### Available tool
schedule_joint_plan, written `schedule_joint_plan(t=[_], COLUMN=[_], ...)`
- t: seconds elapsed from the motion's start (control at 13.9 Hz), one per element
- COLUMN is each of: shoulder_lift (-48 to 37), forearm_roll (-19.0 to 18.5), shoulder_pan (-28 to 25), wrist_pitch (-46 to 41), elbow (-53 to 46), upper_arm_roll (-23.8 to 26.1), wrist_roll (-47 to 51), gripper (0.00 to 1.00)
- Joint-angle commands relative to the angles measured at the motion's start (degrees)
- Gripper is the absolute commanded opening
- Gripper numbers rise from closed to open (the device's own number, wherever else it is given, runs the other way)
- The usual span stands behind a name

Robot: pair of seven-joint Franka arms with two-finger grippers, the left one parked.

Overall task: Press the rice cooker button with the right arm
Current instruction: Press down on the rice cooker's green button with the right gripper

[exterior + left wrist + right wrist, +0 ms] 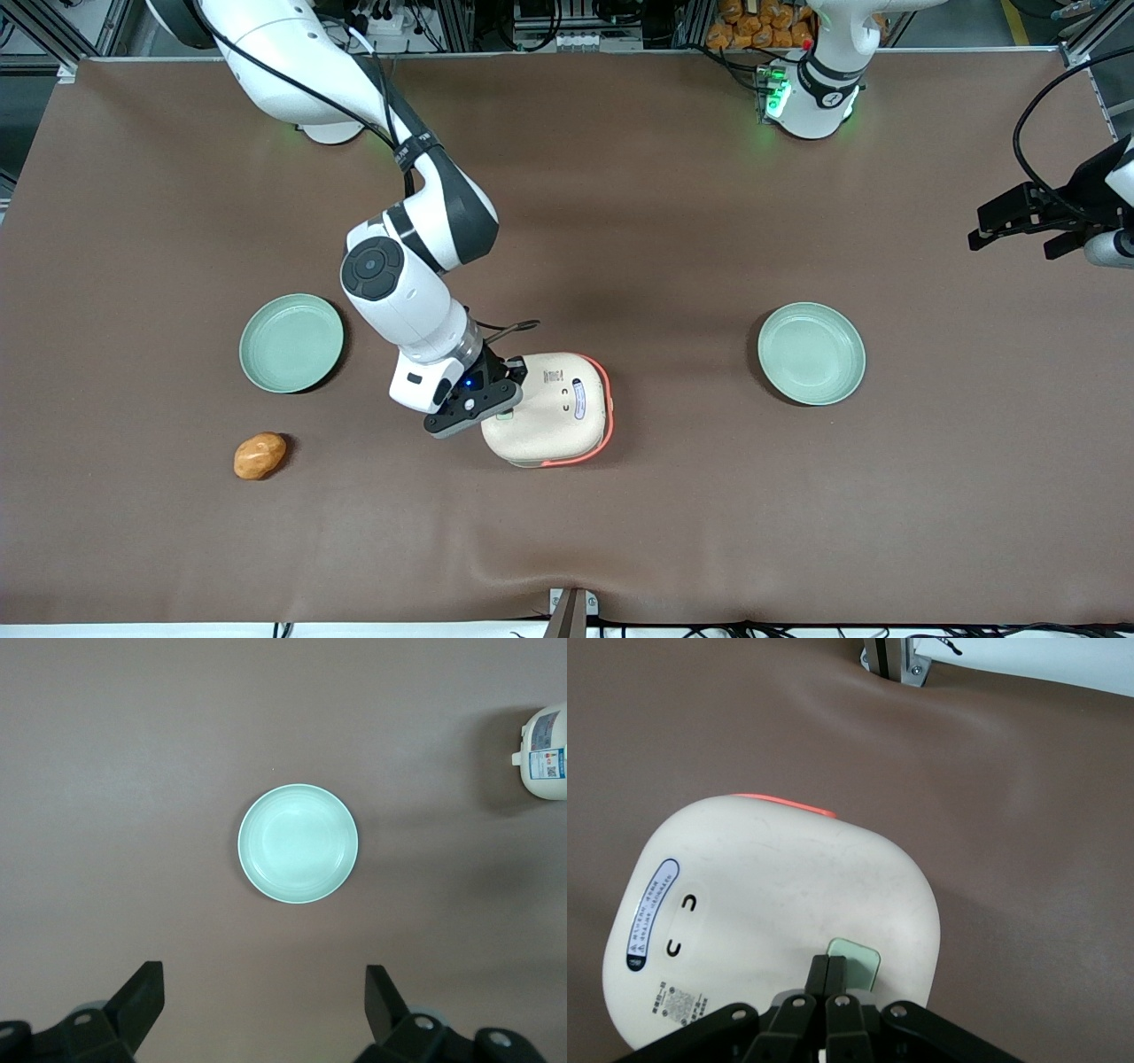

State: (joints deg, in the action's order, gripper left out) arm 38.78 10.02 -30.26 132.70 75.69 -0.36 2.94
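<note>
A: Item one, the rice cooker [554, 409]. We log it near the middle of the brown table [620, 204], lid shut, between two mint plates, one [291, 343] toward the working arm's end, the other [811, 353] toward the parked arm's.

B: Item two, the button [855, 961]. We find it at the lid's edge, the edge nearest our wrist, pale green against the cream.

A: Item three, the gripper [829, 973] on the right arm [416, 266]. We record its fingers pressed together into a single tip, holding nothing, resting on or just over the button's near edge.

B: We judge the press to be under way or about to land. Advice for the entry: keep the fingers together, push straight down onto the button's centre, and avoid side force, since the light cooker could skid on the cloth.

A: Views compared. The right wrist view alone shows us the button and the tip against it; in the front view the gripper body covers that spot.

B: The front view alone gives us both plates and a small orange-brown object [260, 455] toward the working arm's end. The left wrist view shows one plate only.
</note>
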Motion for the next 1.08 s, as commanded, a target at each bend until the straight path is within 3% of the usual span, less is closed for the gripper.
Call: schedule_joint_plan(t=[0.0, 0.14, 0.22, 0.29, 0.36, 0.5, 0.79, 0.94, 1.01], shoulder_lift=[-2.03, -4.66, -5.63, -6.77, -7.57, -8.62, -11.17, -13.45, -14.94], forearm_roll=[1.14, 1.23, 1.14, 1.14, 1.14, 1.14, 1.14, 1.05, 1.05], shoulder_pan=[0.29, 0.64, 0.64, 0.73, 0.73, 1.52, 2.75, 4.24, 5.21], wrist_pitch=[-4.27, -6.74, -7.45, -7.54, -7.89, -9.12, -11.31, -12.99, -13.25], elbow=[-1.42, -1.34, -1.25, -0.99, -0.90, -0.89, -0.02, 1.99, 4.09], upper_arm_roll=[0.54, 0.45, 0.45, 0.45, 0.36, 0.36, 0.45, 0.45, 0.54], wrist_roll=[-0.57, -0.57, -0.48, -0.48, -0.48, -0.39, -0.48, -0.48, -0.83], gripper=[0.00, 0.00, 0.07, 0.20, 0.40, 0.65, 0.78, 0.99, 1.00])
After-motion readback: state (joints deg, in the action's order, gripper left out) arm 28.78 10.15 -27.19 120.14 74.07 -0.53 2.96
